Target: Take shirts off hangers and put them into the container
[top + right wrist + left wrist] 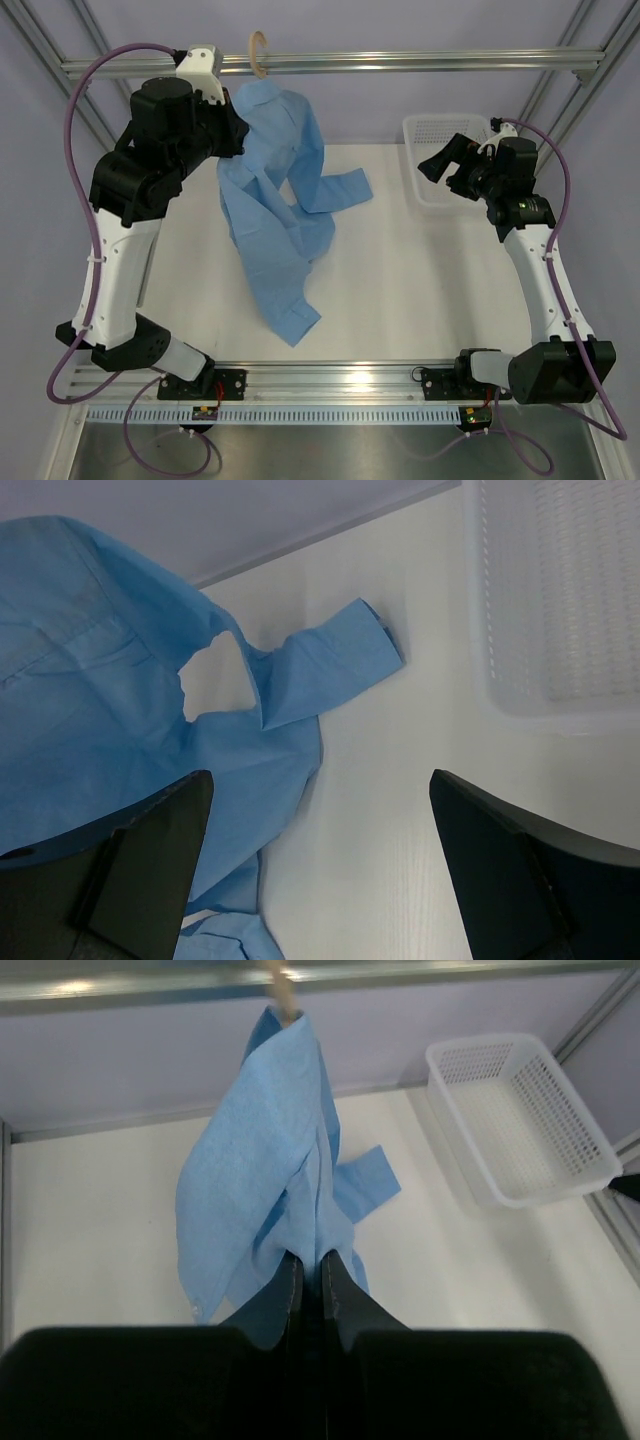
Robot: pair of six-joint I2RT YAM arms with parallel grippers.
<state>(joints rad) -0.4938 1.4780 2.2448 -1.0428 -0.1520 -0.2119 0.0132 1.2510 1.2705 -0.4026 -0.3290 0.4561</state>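
Note:
The light blue shirt [275, 200] hangs from the pale wooden hanger [258, 52], whose hook is lifted off the top rail. Its lower part and one sleeve [330, 665] trail on the white table. My left gripper [312, 1265] is up beside the shirt's left edge, shut on a fold of the cloth [260, 1150]; the hanger's neck [281, 990] shows just above the collar. My right gripper [320, 805] is open and holds nothing. It hovers over bare table between the sleeve and the white mesh basket [560, 600], which lies at the back right [425, 135].
An aluminium rail [400, 62] crosses the back at hanger height, and slanted frame posts [585, 60] stand at both back corners. A purple wall closes off the rear. The table's front edge carries the arm bases [340, 380].

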